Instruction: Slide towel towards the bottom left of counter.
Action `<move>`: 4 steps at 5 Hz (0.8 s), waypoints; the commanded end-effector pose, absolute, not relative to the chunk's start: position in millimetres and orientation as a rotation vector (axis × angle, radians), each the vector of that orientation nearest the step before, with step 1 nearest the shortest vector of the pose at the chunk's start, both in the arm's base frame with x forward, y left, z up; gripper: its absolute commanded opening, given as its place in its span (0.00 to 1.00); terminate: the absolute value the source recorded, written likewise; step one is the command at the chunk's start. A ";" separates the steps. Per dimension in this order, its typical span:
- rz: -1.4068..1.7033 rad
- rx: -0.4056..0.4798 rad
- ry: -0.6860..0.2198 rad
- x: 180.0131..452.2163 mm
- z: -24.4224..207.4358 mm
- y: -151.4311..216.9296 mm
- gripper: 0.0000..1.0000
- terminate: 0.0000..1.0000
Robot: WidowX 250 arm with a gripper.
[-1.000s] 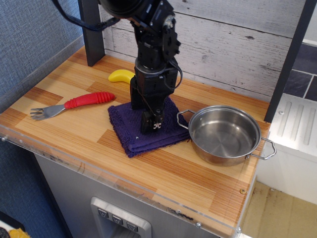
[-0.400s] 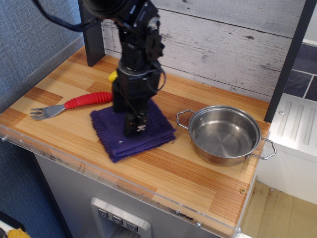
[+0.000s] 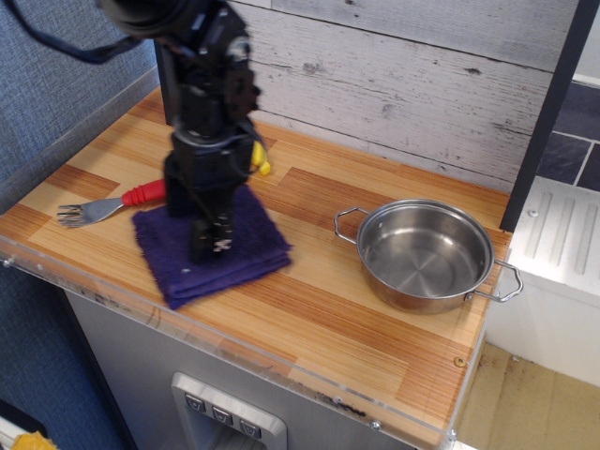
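The dark navy towel (image 3: 178, 261) lies folded on the wood-grain counter (image 3: 309, 309), left of centre and near the front edge. My black gripper (image 3: 211, 246) points down and presses on the middle of the towel. Its fingers are wide open on the cloth. The arm hides the towel's far middle part.
A fork with a red handle (image 3: 103, 206) lies just left of the towel, its handle end hidden behind the arm. A yellow object (image 3: 262, 161) peeks out behind the arm. A steel pot (image 3: 424, 254) stands at the right. A dark post stands at the back left.
The towel has slid left and toward the front edge with my gripper pressing on it. It now lies farther from the pot and close to the fork.
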State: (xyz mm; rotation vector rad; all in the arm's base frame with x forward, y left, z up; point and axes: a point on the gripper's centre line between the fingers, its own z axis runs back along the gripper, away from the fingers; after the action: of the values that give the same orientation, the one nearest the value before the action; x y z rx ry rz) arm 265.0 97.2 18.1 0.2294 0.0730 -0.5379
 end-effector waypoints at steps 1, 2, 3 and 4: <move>-0.457 0.258 0.084 244.3 26.4 122.3 1.00 0.00; -0.450 0.251 0.084 244.0 26.2 123.1 1.00 0.00; -0.458 0.235 0.043 250.7 32.0 117.9 1.00 0.00; -0.467 0.233 0.022 255.0 36.8 114.3 1.00 0.00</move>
State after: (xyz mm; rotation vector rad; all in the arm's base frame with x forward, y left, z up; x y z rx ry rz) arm 252.2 111.7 19.0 0.1992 0.0675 -0.4796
